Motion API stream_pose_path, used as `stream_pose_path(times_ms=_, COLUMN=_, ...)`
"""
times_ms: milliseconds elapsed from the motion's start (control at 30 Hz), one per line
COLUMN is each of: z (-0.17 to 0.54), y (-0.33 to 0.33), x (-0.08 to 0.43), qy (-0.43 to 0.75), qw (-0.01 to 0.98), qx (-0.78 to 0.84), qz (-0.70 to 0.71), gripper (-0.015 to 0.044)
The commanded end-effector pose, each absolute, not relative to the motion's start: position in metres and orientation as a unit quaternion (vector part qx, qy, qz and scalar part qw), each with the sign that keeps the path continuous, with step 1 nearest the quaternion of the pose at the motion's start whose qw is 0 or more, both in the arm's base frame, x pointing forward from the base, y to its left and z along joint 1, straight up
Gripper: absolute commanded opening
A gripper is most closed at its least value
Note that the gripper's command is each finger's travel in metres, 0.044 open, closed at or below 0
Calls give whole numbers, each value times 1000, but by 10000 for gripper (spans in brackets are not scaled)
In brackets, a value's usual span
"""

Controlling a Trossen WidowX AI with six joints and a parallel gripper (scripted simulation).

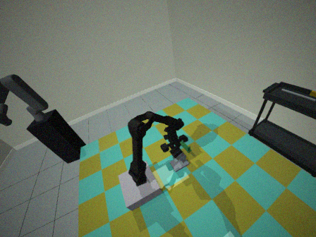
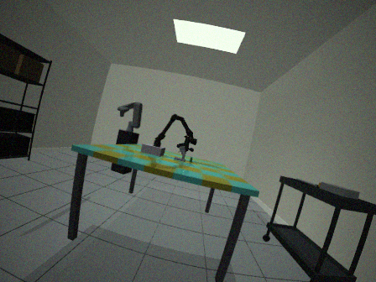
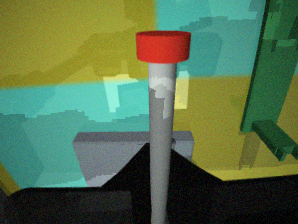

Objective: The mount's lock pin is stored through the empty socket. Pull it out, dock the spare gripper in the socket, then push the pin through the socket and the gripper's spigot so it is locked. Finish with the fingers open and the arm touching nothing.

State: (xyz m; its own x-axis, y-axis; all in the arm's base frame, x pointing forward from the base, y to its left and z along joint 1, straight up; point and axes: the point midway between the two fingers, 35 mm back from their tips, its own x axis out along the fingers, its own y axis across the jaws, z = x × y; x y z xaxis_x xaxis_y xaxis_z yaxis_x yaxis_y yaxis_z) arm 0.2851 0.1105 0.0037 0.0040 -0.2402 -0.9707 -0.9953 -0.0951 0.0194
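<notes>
As pincer gripped pin, grey block sat behind

While the pincer [image 1: 177, 155] [image 2: 184, 147] [image 3: 154, 149] held the red-capped pin [image 3: 161, 105] at the middle of the wrist frame, a green piece [image 1: 185, 145] [image 2: 191, 159] [image 3: 271, 65] occupied the right and a grey block [image 1: 180, 164] [image 3: 115, 152] the lower middle.

The lock pin [image 3: 162, 115] is a plain grey rod with a fat red cap on one end, and it's clamped in the closed gripper [image 1: 178, 152] [image 2: 184, 147] [image 3: 154, 149], cap sticking out past the fingers. The mount [image 1: 180, 164] [image 2: 180, 159] [image 3: 110, 155] is grey, with a flat slab base on the checkered table, right below the gripper. Can't make out its socket, tbh, or whether the pin is fully clear of it. Can't positively ID the spare gripper either.
</notes>
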Motion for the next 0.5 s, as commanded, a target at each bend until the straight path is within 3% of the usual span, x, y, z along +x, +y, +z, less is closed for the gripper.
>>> stream_pose_path(times_ms=0, z=4, y=108, x=286, qy=533, qw=408, qx=-580, qz=461, gripper=0)
stream_pose_path(times_ms=467, z=4, y=98, x=288, qy=534, qw=406, qx=-579, qz=463, gripper=0)
